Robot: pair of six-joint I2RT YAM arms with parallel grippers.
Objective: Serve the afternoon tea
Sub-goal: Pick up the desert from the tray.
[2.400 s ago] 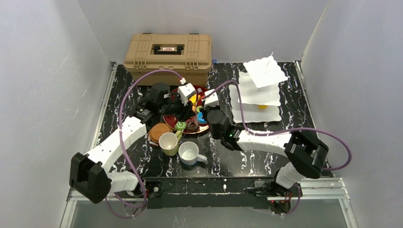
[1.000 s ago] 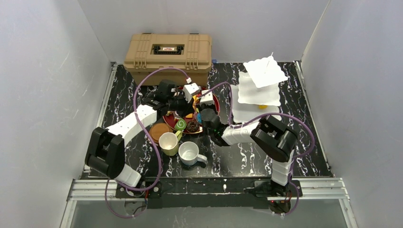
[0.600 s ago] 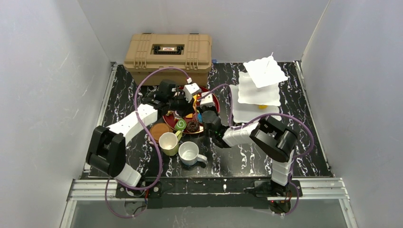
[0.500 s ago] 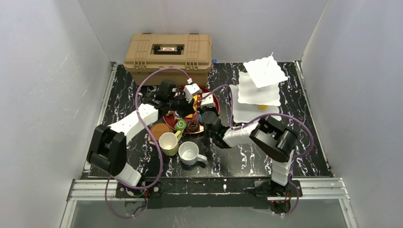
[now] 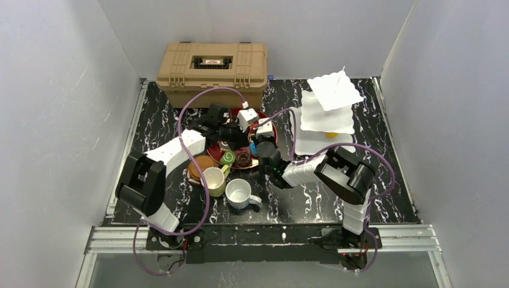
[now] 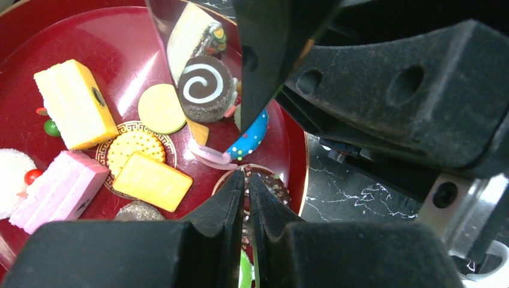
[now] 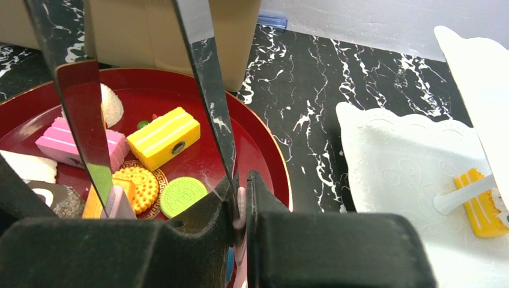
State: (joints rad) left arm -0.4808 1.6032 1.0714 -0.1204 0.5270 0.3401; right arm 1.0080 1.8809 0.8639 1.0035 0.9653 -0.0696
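Top view: on the black marbled tabletop a red plate of toy pastries sits in front of the toolbox. The white tiered stand is to its right. Both the left arm and the right arm reach over the plate and hide much of it. A green roll and a chocolate donut show at the near rim. Just nearer stand the yellow mug, beside a brown coaster, and the white mug.

Left wrist: the left claw is pressed together with nothing between its fingers, above the donut at the plate's edge. On the plate lie a yellow slice, a pink slice, a brown roll, a blue donut and flat biscuits. A blade of the metal tongs mirrors the brown roll. The right arm's black body fills the right side.

Right wrist: the right claw pinches the tongs, a pink bit caught between its fingers. The two blades rise over the plate. The yellow and pink slices lie beyond them. To the right, one yellow pastry rests on the stand's bottom tray.
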